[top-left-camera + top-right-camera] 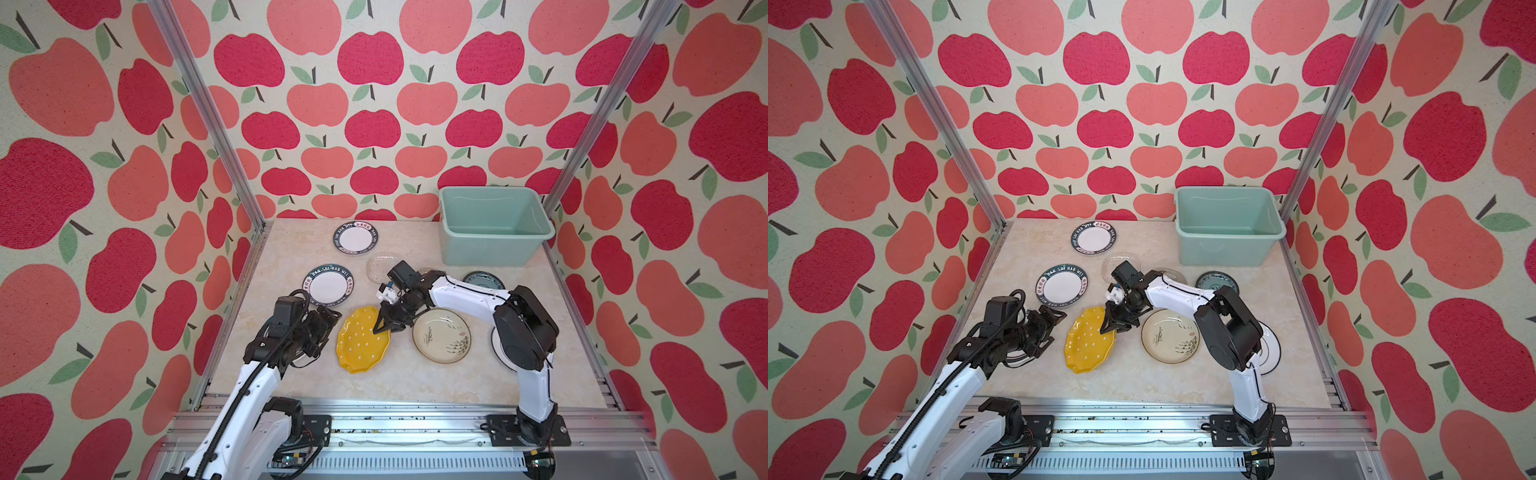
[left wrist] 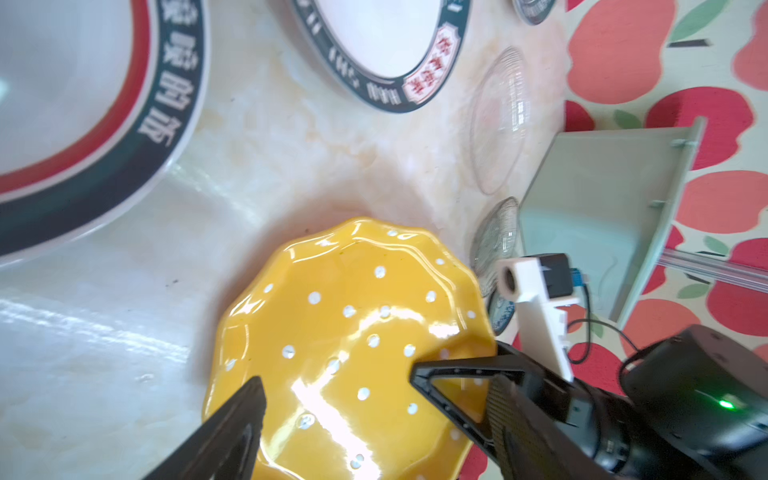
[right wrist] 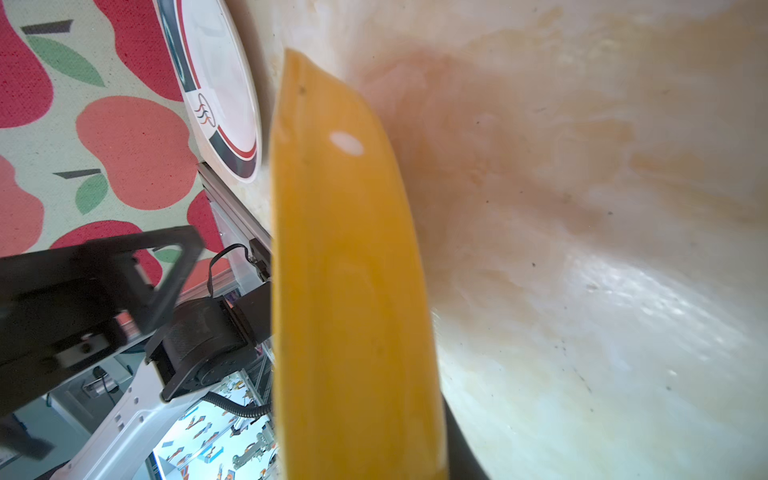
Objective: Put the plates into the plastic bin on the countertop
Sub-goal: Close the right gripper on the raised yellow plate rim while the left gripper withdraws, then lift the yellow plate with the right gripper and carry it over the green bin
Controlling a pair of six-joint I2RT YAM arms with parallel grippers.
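Observation:
The yellow dotted plate (image 1: 361, 349) (image 1: 1086, 345) is held tilted up near the middle of the countertop (image 1: 407, 374). My right gripper (image 1: 381, 326) (image 3: 374, 440) is shut on its right rim (image 3: 345, 249), one finger above and one below. My left gripper (image 1: 326, 334) (image 2: 374, 415) hangs open at the plate's left edge, over another white plate (image 2: 62, 104). The mint plastic bin (image 1: 490, 249) (image 1: 1225, 251) stands empty at the back right. Two white lettered plates (image 1: 356, 237) (image 1: 330, 285), a clear glass plate (image 1: 380, 266), a teal plate (image 1: 484, 280) and a cream ink-drawn plate (image 1: 441, 336) lie around.
A white plate (image 1: 498, 353) sits half hidden under the right arm. Aluminium rails (image 1: 415, 419) edge the front, and posts stand at the back corners. Apple-patterned walls close in three sides.

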